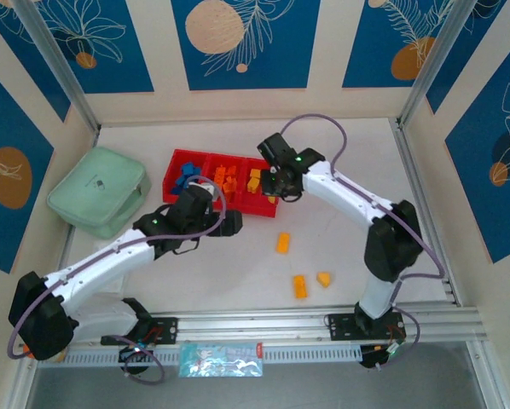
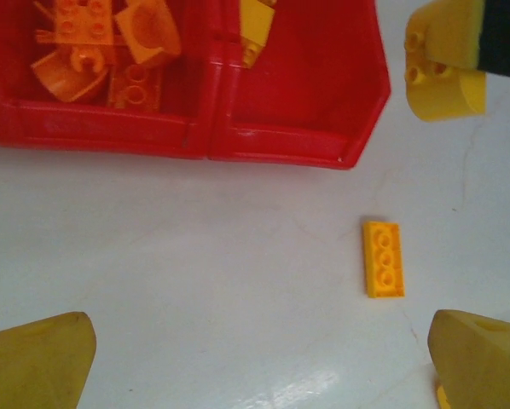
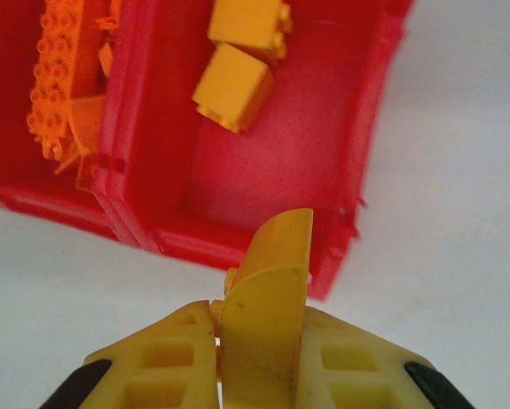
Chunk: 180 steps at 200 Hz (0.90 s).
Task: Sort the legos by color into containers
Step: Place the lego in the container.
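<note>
The right gripper (image 3: 259, 345) pinches a curved yellow brick (image 3: 270, 273) above the near rim of the tray (image 3: 127, 183) (right compartment (image 3: 276, 175)); released here, it may tumble outside. The left gripper (image 2: 259, 362) hangs spread.

We see a robot test cell in a lab: a white table (image 1: 340, 247) fenced by aluminium posts (image 1: 59, 68) and blue leaf-patterned wall panels (image 1: 238, 43), with a left arm (image 1: 110, 264) and right arm (image 1: 357, 200) bolted to a metal rail (image 1: 263, 324) along its near edge.
</note>
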Available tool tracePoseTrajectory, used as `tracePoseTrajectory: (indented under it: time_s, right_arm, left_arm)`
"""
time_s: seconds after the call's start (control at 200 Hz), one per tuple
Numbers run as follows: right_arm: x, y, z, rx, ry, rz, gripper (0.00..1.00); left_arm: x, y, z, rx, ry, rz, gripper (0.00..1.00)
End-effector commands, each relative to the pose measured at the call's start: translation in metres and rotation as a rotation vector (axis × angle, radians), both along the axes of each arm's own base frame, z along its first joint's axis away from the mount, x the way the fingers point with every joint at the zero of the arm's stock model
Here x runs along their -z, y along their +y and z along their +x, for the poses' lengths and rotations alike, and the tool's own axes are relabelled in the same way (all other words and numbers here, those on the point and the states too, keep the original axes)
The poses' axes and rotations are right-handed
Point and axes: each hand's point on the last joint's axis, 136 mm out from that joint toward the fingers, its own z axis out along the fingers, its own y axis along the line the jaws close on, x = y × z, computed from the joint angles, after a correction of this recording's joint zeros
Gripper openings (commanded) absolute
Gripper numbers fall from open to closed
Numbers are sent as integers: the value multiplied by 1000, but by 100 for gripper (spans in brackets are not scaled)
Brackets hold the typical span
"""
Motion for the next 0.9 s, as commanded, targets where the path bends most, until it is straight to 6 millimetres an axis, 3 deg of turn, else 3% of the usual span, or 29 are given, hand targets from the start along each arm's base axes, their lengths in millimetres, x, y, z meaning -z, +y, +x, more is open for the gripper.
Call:
tracePoseTrajectory:
  time_s: [0.0,0.22,0.46,0.65,0.895]
  right_arm:
    - [3,18,24,-40,-5,30,17]
    - [35,18,61,-3,13,-11,18]
    - [59,16,82,17,18,-25,27]
    - [47,19,86,4,-14,0,37]
    - [7,30,80,-46,-81,89,41]
  left_arm:
    - [8,15,-2,-21,26,13,99]
    - [13,24,4,-47,45,11,99]
    - [22,27,8,-54,70,13,99]
    - [22,24,11,-48,78,0,99]
    - [13,21,13,-36,59,-9,99]
